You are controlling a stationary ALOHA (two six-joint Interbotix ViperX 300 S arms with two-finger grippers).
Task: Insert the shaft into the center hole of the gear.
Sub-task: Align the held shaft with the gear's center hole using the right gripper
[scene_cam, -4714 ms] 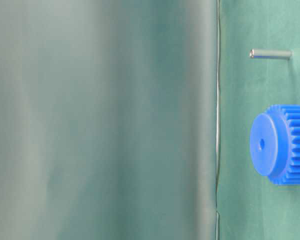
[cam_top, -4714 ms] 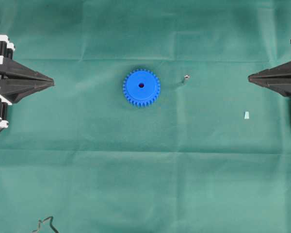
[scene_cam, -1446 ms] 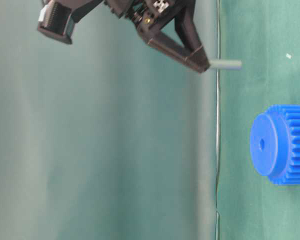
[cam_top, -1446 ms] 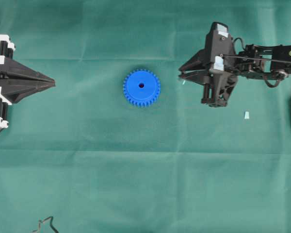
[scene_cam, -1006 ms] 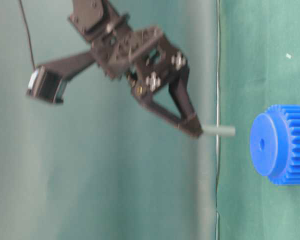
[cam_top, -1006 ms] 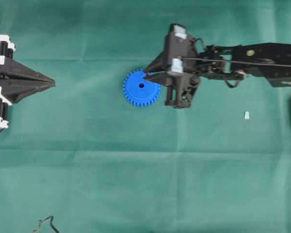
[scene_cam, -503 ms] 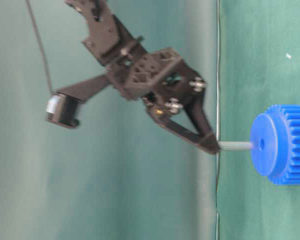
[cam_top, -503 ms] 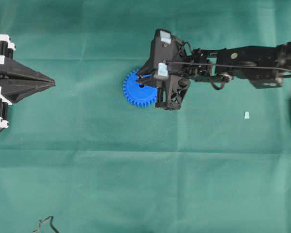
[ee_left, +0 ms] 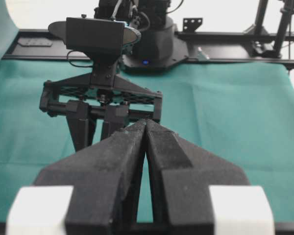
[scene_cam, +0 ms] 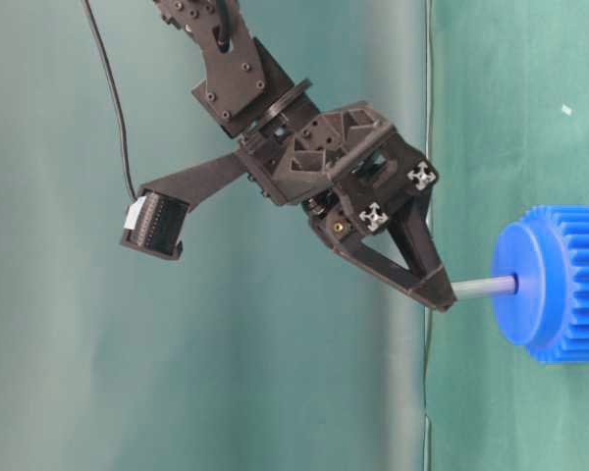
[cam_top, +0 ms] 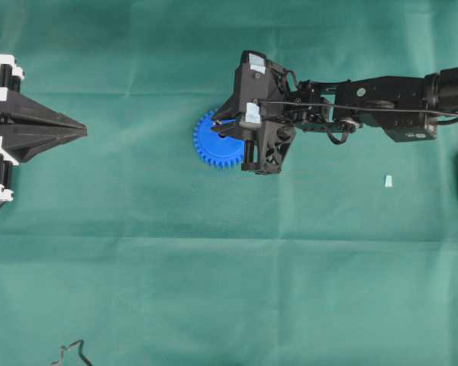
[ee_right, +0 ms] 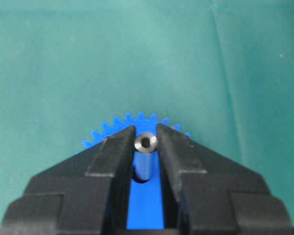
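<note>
The blue gear [cam_top: 211, 145] lies flat on the green cloth, partly under my right gripper [cam_top: 223, 131]. The right gripper is shut on the shaft [scene_cam: 484, 287], a silvery pin held upright over the hub. In the table-level view the pin's lower end sits in the center hole of the gear [scene_cam: 560, 294]. The right wrist view shows the pin's top [ee_right: 146, 142] between the fingertips and its foot in the dark hole [ee_right: 137, 178]. My left gripper [cam_top: 82, 131] rests shut and empty at the left edge, well away from the gear; it also shows in the left wrist view [ee_left: 146, 123].
A small pale blue wedge [cam_top: 387, 181] lies on the cloth to the right of the gear. A bent wire [cam_top: 70, 352] sits at the bottom left corner. The right arm [cam_top: 366, 99] stretches in from the right edge.
The right gripper carried the shaft from the right to above the gear, then lowered it; the pin's end went from touching the hub face to entering the hole. The left arm stayed still.
</note>
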